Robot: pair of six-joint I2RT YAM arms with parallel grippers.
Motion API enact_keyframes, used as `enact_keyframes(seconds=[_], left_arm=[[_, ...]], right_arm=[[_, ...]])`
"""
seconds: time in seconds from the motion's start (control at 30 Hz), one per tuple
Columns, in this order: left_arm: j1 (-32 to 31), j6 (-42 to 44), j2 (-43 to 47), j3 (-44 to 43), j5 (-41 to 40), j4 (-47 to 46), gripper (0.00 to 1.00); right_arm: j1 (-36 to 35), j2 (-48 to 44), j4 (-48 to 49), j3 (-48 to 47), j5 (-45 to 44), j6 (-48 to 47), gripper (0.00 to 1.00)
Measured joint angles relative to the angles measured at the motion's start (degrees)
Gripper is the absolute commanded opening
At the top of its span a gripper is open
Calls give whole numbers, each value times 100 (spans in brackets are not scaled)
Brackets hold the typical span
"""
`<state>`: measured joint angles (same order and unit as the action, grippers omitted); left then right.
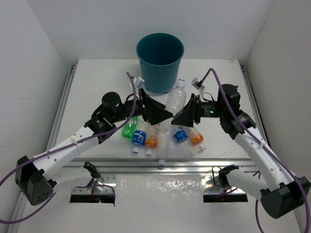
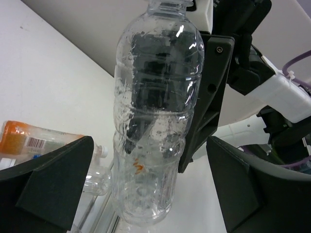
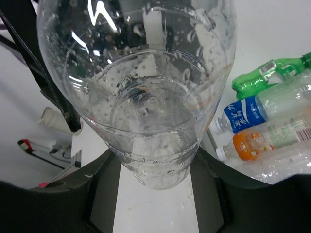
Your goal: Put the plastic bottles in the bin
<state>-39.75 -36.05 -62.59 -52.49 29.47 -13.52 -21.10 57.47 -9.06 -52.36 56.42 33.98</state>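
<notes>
over the middle of the bench (image 1: 92, 87), just in front of the bin (image 1: 160, 73) standing at the far edge, the right gripper (image 1: 187, 116) is partly closed around the lower body of a clear unlabelled bottle (image 1: 176, 98). it holds the bottle upright and lifted, probably so it can clear the rim cap-up. the left gripper (image 1: 156, 112) faces the bottle with jaws spread fully wide, gripping nothing, perhaps ready to steady or take it. the other bottles (image 1: 146, 138) lie heaped toward the near edge, not yet picked.
</notes>
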Motion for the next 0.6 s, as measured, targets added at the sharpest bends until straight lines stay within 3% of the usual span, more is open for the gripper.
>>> enact_keyframes(seconds=[0.07, 0.17, 0.23, 0.27, 0.33, 0.37, 0.4, 0.5, 0.57, 0.6], left_arm=[[0, 42, -33, -31, 20, 9, 99], [0, 116, -262, -249, 68, 13, 90], [-4, 111, -448, -391, 177, -13, 71], [-11, 109, -533, -457, 286, -66, 52], [-50, 120, -632, -566, 378, -96, 25], [-55, 140, -667, -608, 391, -63, 3], [-61, 111, -713, -656, 459, -72, 0], [-83, 192, -782, -802, 404, 103, 0], [-85, 240, -780, -898, 61, 352, 0], [-107, 273, -789, -999, -302, 579, 0]], right_arm=[[-39, 114, -31, -68, 138, -63, 18], [-155, 195, -175, -144, 267, -197, 18], [-205, 212, -328, -210, 297, -302, 19], [-212, 234, -433, -256, 280, -356, 19], [-195, 293, -575, -337, 236, -437, 19], [-188, 319, -621, -374, 243, -474, 20], [-186, 341, -658, -407, 216, -525, 22], [-175, 334, -767, -450, 149, -649, 57], [-177, 284, -828, -457, -7, -715, 99], [-188, 256, -916, -455, -122, -750, 99]])
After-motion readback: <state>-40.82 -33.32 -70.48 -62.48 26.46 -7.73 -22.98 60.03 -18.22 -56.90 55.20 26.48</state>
